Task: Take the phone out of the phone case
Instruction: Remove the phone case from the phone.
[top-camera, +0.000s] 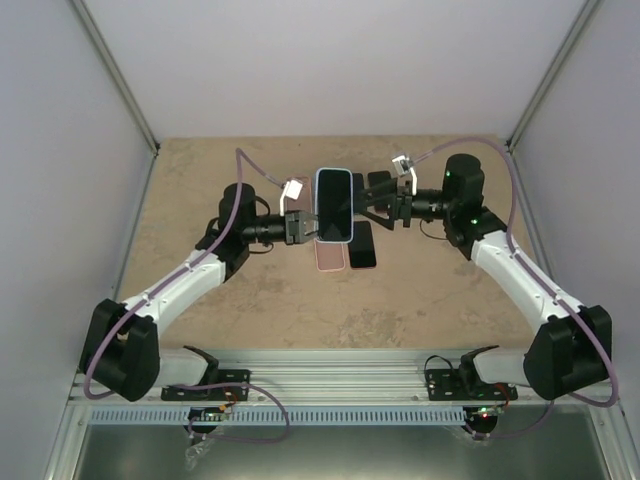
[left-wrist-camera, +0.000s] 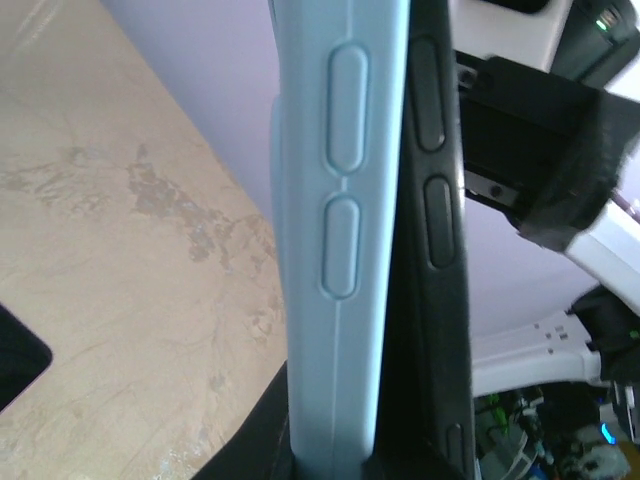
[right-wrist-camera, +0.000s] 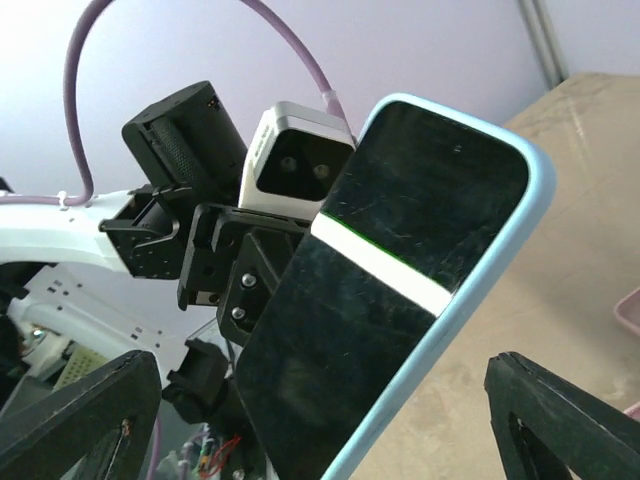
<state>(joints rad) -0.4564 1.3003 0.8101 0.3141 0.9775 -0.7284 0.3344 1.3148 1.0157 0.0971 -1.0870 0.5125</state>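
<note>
A black phone (top-camera: 334, 200) in a light blue case (top-camera: 349, 206) is held up above the table's middle, screen toward the camera. My left gripper (top-camera: 303, 226) is shut on its left edge. In the left wrist view the case's blue side (left-wrist-camera: 340, 250) runs up between my fingers, and the phone's black side (left-wrist-camera: 438, 200) with its buttons shows bare beside it. My right gripper (top-camera: 385, 212) is open at the phone's right. In the right wrist view the screen (right-wrist-camera: 380, 300) fills the middle and my fingers (right-wrist-camera: 80, 410) stand wide apart, touching nothing.
A pink case (top-camera: 329, 258) and a dark phone with a pink rim (top-camera: 363, 245) lie on the beige table (top-camera: 200, 190) under the held phone. White walls enclose the back and sides.
</note>
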